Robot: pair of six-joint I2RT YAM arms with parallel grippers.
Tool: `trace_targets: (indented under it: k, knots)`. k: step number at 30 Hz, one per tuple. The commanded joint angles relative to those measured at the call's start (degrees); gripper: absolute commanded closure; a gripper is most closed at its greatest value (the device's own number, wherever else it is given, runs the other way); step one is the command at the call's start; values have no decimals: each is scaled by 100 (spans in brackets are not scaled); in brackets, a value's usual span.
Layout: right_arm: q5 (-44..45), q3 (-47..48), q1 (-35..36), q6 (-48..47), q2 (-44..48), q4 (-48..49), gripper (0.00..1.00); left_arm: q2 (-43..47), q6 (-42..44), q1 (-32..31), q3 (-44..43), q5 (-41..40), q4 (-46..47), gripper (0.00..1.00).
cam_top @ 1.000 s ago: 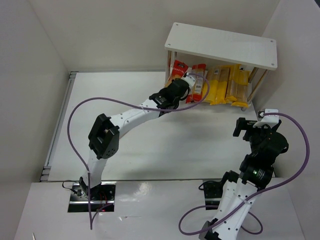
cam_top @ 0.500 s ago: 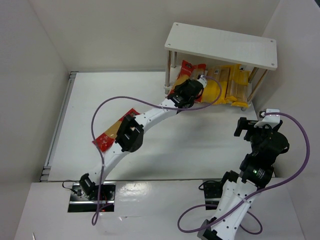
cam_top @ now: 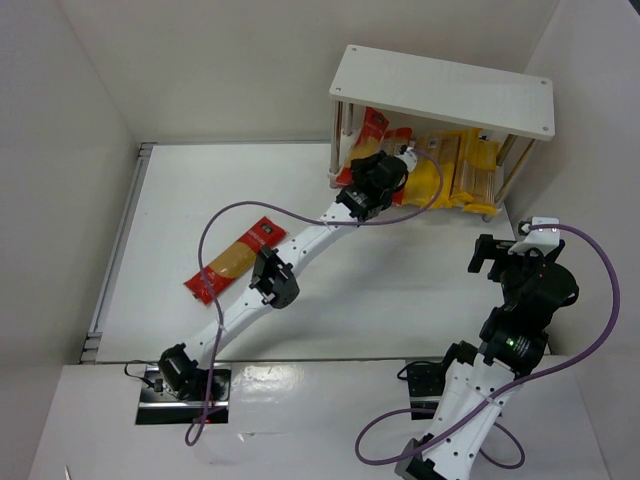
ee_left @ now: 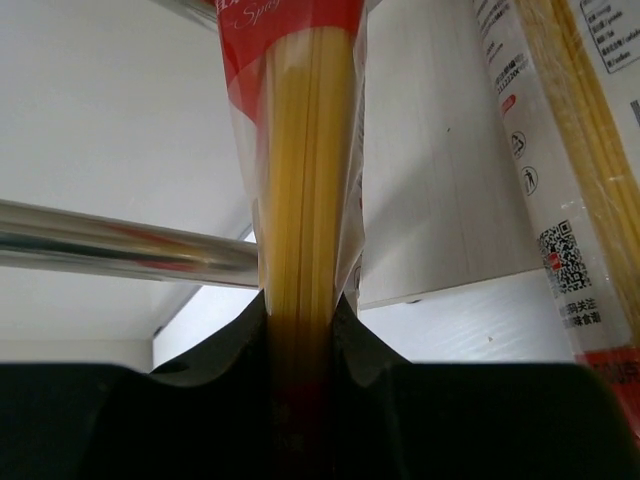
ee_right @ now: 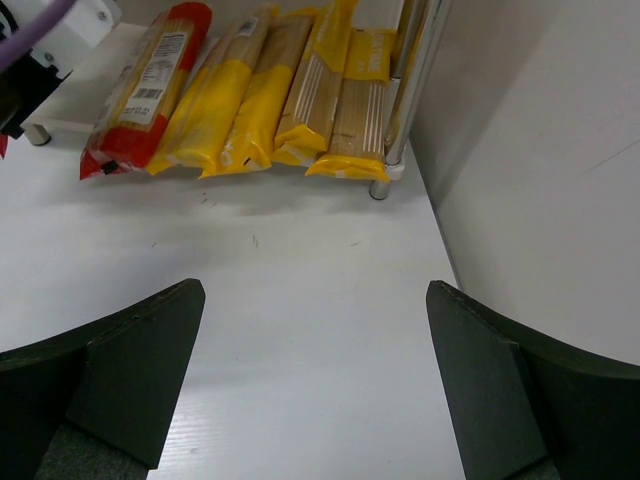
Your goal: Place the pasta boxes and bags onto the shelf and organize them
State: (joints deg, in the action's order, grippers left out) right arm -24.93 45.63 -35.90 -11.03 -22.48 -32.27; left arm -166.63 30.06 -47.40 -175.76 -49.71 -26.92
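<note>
Reaching across the bench (cam_top: pixel 400 290) to the shelf (cam_top: pixel 440 90) at the far right, the left hand (cam_top: pixel 375 180) was closed tight on the near end of a red-ended spaghetti pack (cam_top: pixel 372 125). The pack stood tilted at the shelf's left end, with its far end up under the white top board. From the left wrist, the pack (ee_left: pixel 300 150) rose from between the dark fingers (ee_left: pixel 200 390) past a silver rail (ee_left: pixel 120 240). A second red-ended pack (ee_right: pixel 150 85) and a row of yellow packs (ee_right: pixel 260 100) lay side by side on the lower tier, their near ends overhanging the bench. A third red-ended pack (cam_top: pixel 232 258) lay flat on the bench at the left, well apart from the shelf. The right hand (ee_right: pixel 315 330) hung wide open and empty over the near right of the bench.
</note>
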Motion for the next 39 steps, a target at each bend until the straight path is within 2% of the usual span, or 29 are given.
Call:
trace_targets:
  k: [1, 12, 14, 15, 18, 22, 24, 27, 31, 34, 39]
  knots:
    - [-82, 104, -40, -40, 7, 28, 0, -106, 579, -6, -406, -399, 1100, 100]
    - [-82, 104, -40, -93, 7, 28, 0, -642, 1747, -112, -406, -451, 2453, 100]
    - [-82, 104, -40, -93, 7, 28, 0, -643, 1748, -112, -406, -451, 2507, 92]
    - [-135, 104, -40, -93, 7, 28, 0, -704, 1748, -112, -406, -451, 2507, 78]
    - [-135, 104, -40, -93, 7, 28, 0, -757, 1976, -112, -406, -451, 2778, 68]
    - [-135, 104, -40, -93, 7, 28, 0, -810, 2109, -112, -406, -451, 2832, 49]
    - [-135, 104, -40, -93, 7, 28, 0, -810, 2109, -112, -406, -451, 2832, 34]
    - [-135, 104, -40, -93, 7, 28, 0, -749, 2056, -112, -406, -399, 2771, 19]
    - [-135, 104, -40, -93, 59, 28, 0, -626, 2004, -112, -406, -399, 2561, 9]
    - [-135, 104, -40, -93, 60, 28, 0, -555, 1697, -164, -406, -451, 2184, 7]
    - [-135, 104, -40, -93, 60, 28, 0, -160, 617, -165, -406, -451, 594, 6]
